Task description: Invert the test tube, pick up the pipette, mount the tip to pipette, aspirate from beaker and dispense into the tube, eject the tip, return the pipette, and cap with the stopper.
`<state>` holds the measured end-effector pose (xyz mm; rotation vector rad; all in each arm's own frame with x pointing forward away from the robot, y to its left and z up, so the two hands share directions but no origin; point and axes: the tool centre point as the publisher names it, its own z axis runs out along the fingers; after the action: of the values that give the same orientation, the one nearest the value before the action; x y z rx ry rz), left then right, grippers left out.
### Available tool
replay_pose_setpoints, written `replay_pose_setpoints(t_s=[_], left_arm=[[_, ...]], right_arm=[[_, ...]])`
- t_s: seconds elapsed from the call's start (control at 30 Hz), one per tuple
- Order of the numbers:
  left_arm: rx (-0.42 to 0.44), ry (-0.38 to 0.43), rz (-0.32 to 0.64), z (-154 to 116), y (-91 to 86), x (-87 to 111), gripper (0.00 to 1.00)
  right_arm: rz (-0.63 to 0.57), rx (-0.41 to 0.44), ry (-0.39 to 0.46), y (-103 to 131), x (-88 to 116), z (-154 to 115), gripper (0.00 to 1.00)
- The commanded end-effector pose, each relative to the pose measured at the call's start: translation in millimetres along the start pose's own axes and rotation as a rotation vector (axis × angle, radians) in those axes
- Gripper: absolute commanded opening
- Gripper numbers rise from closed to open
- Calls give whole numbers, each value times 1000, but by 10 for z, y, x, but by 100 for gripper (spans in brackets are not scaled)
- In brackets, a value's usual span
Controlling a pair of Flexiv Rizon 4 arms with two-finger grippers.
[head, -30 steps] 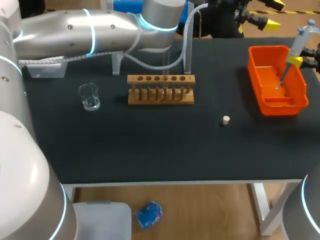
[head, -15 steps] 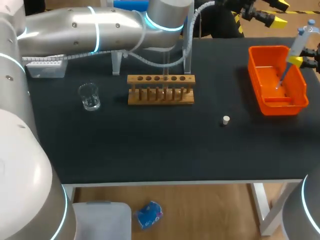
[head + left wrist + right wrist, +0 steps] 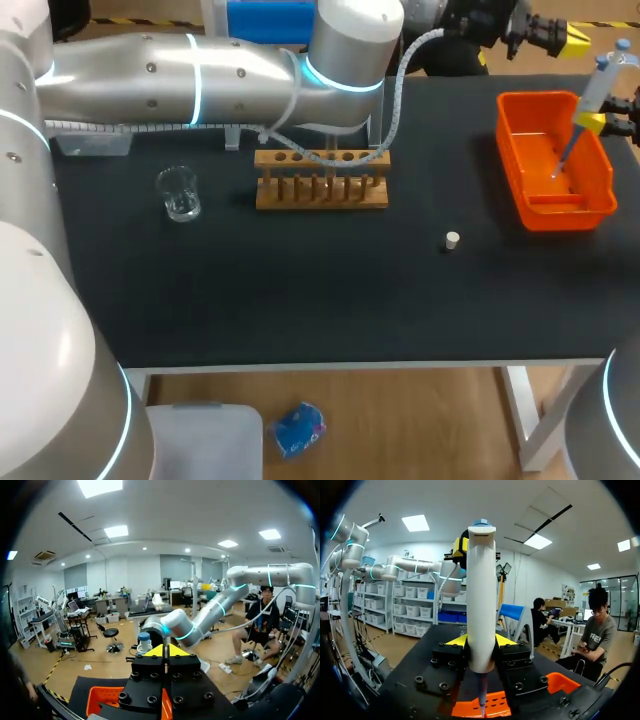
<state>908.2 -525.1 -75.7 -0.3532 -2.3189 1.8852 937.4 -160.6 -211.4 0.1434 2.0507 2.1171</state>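
1 pipette (image 3: pixel 481 595) clamped in R end effector (image 3: pixel 481 641), tip over 1 orange bin (image 3: pixel 520 140). L end effector (image 3: pixel 165 650) pinched narrow, empty. Worktop (image 3: pixel 300 290): 1 beaker (image 3: pixel 179 193), 1 rack (image 3: pixel 321 180), 1 stopper (image 3: pixel 453 239).

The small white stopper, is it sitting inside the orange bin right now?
No, the stopper lies on the bare black table, between the wooden rack and the orange bin, touching neither.

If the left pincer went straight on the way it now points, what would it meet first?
Most likely the blue-capped top of the pipette, held by the right pincer, which stands just ahead of the left pincer. Depth is unclear; it might slip past and reach the right arm behind.
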Motion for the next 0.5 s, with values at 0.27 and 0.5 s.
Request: replay_pose_setpoints(t_s=[0.27,0.5], left_arm=[[-3,19,8,88,-23,-73,0],[-13,30,5,180,-15,-122,0]], right_arm=[[-1,-1,4,-4,-11,-10,0],[-1,-1,4,-4,-11,-10,0]])
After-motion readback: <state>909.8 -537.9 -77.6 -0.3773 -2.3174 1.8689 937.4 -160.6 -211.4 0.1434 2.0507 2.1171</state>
